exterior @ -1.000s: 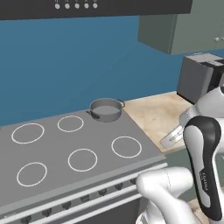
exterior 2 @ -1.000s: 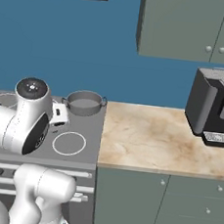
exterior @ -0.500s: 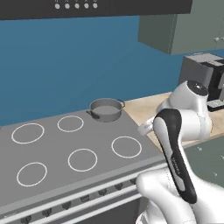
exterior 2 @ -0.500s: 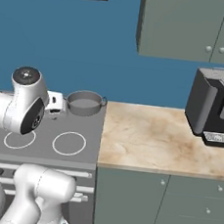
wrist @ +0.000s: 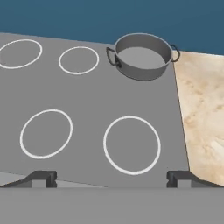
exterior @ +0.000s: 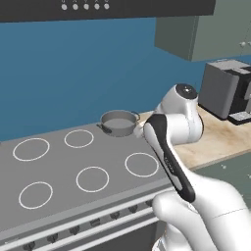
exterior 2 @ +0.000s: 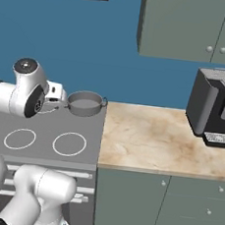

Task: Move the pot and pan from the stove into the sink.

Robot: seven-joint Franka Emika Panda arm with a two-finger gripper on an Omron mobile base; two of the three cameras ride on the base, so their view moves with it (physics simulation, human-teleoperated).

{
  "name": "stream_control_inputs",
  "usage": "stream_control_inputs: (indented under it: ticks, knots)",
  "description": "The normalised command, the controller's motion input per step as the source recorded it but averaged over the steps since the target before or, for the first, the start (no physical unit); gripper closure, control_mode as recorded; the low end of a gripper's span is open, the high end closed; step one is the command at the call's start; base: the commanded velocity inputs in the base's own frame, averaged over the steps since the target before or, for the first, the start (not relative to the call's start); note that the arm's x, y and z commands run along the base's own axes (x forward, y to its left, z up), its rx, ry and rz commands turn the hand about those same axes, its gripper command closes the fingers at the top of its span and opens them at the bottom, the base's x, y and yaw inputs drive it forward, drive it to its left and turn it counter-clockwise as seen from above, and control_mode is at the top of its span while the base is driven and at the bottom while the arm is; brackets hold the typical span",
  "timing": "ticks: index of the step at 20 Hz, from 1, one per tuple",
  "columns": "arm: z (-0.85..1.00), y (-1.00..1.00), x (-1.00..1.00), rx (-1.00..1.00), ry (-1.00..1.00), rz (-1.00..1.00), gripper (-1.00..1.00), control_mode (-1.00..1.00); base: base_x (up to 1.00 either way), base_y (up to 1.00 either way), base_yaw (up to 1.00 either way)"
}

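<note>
The grey pot (wrist: 143,55) with two small loop handles stands upright on the back right burner of the stove (wrist: 87,100), close to the counter edge. It appears again as the pot (exterior: 117,122) and the pot (exterior 2: 86,103) in the base views. My gripper (wrist: 111,179) hangs open above the front right burners, short of the pot, with nothing between its widely spread fingertips (wrist: 40,178). In the right base view my hand sits just left of the pot. The pan and the sink are out of view.
A beige stone counter (exterior 2: 146,138) adjoins the stove on the right, and a black coffee machine (exterior 2: 215,114) stands at its far end. Green cabinets (exterior 2: 193,25) and a dark range hood (exterior: 108,7) hang overhead. A blue wall backs the stove.
My arm has moved forward over the stove, bringing the hand closer to the pot. The pot has not moved and the gripper stays open.
</note>
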Motion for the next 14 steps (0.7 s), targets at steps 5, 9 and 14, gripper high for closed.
stream_control_inputs:
  ticks: [5,9,14]
  knots:
    - [0.0,0.04,0.83,0.0,0.01,-0.02,-1.0,-1.0,0.0,0.0,0.0]
    - [0.0,-0.12,0.51,0.0,0.02,0.08,-1.0,-1.0,0.0,0.0,0.0]
    - [-0.11,0.0,0.07,0.0,0.0,0.03,-1.0,-1.0,0.0,0.0,0.0]
